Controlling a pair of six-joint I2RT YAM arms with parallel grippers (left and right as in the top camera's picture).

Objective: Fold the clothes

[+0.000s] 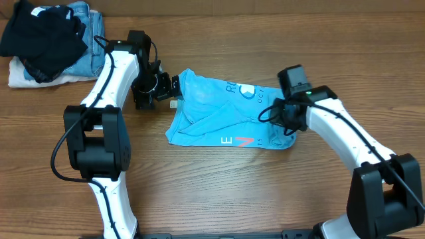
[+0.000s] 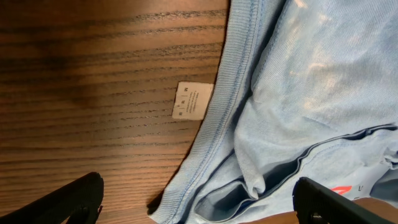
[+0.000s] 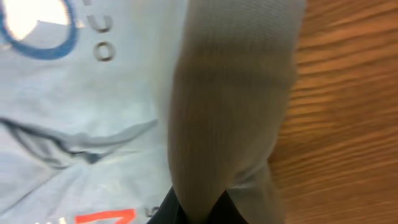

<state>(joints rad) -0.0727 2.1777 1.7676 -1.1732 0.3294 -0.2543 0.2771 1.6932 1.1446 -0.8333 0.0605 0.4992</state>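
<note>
The clothes, a light sky-blue T-shirt (image 1: 222,113), lie crumpled and partly doubled over mid-table, with white print and red lettering (image 1: 244,141) showing. My left gripper (image 1: 176,89) hovers open at the shirt's left edge. In the left wrist view its black fingers (image 2: 68,202) stand wide either side of the ribbed neckband (image 2: 214,134) and a white label (image 2: 191,101), gripping nothing. My right gripper (image 1: 287,125) is at the shirt's right edge. In the right wrist view it (image 3: 199,213) is shut on a raised fold of the shirt's fabric (image 3: 236,93), which hides the fingertips.
At the back left corner a black garment (image 1: 43,36) lies heaped on blue jeans (image 1: 89,23) and something white (image 1: 26,78). Bare wooden table (image 1: 232,192) stretches in front of the shirt and to its right (image 3: 348,124).
</note>
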